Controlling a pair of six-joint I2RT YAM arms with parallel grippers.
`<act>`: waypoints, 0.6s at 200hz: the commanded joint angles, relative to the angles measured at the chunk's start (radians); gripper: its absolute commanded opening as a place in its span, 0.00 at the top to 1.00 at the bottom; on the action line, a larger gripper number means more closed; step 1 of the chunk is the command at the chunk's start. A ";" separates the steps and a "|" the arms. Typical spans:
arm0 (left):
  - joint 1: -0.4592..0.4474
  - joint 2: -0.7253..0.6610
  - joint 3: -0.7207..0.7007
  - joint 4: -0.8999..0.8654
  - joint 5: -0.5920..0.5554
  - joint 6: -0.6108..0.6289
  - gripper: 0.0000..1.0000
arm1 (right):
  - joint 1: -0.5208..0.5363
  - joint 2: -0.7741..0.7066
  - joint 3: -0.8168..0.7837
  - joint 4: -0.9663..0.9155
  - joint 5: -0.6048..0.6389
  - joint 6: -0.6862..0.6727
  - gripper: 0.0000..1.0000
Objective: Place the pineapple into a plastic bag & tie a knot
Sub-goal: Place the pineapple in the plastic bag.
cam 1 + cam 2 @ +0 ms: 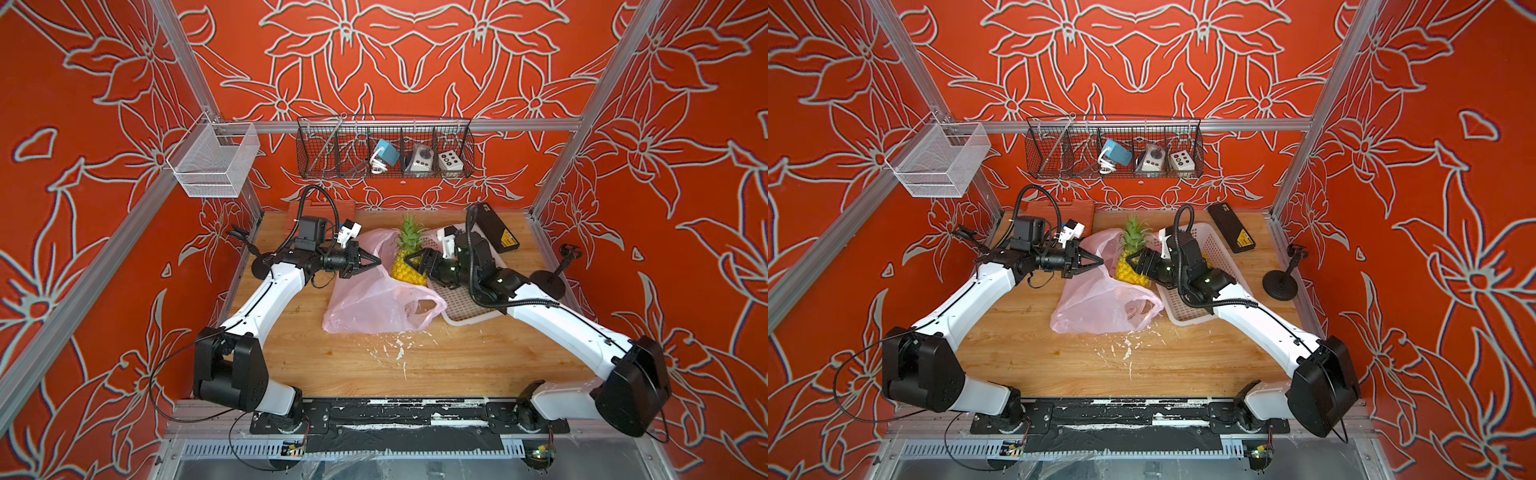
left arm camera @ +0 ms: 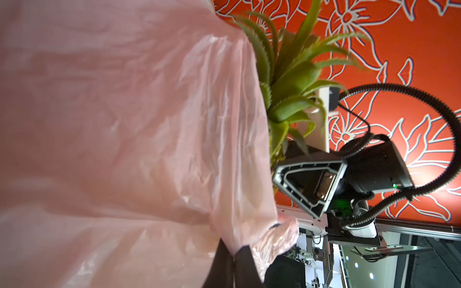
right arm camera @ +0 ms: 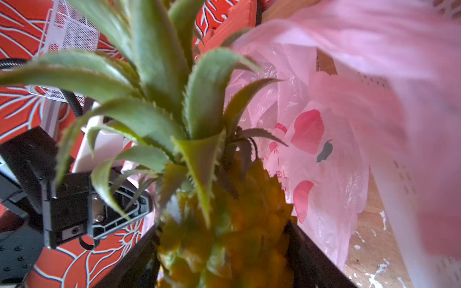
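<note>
The pineapple [image 1: 409, 266] [image 1: 1130, 272] is upright, yellow with a green crown, at the far right edge of the plastic bag [image 1: 374, 303] [image 1: 1096, 307]. My right gripper [image 1: 415, 262] [image 3: 222, 249] is shut on the pineapple's body, one jaw on each side. My left gripper [image 1: 376, 262] [image 2: 234, 251] is shut on a bunched edge of the pale-pink bag [image 2: 124, 124] and holds it up beside the crown [image 2: 291, 82]. Red prints show on the bag [image 3: 324, 149]. One loop handle [image 1: 424, 307] hangs open above the table. No knot is in view. I cannot tell whether the fruit's base is inside the bag.
A white perforated tray [image 1: 469, 307] lies under my right arm. A black box [image 1: 496, 230] sits at the back right, and a black stand [image 1: 548, 282] by the right wall. A wire basket [image 1: 386, 145] and a white mesh basket [image 1: 212, 162] hang higher up.
</note>
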 commanded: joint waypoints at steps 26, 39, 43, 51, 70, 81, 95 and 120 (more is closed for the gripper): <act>-0.004 -0.033 -0.038 0.080 -0.033 -0.036 1.00 | 0.062 -0.019 -0.102 0.133 0.105 0.111 0.65; -0.006 -0.040 -0.050 0.110 -0.041 -0.055 1.00 | 0.061 0.005 -0.113 0.148 0.102 0.127 0.65; -0.006 -0.041 -0.053 0.121 -0.042 -0.061 1.00 | 0.062 0.018 -0.112 0.150 0.099 0.129 0.65; -0.006 -0.046 -0.060 0.136 -0.049 -0.071 1.00 | 0.063 0.035 -0.112 0.161 0.090 0.138 0.65; -0.016 -0.047 -0.074 0.169 -0.065 -0.092 1.00 | 0.065 0.085 -0.118 0.235 0.064 0.177 0.65; -0.033 -0.038 -0.072 0.166 -0.063 -0.088 1.00 | 0.066 0.122 -0.104 0.274 0.041 0.192 0.65; -0.054 -0.028 -0.072 0.142 -0.072 -0.067 1.00 | 0.067 0.152 -0.091 0.331 0.033 0.210 0.65; -0.067 -0.031 -0.096 0.114 -0.076 -0.046 1.00 | 0.048 0.149 -0.042 0.349 0.083 0.186 0.65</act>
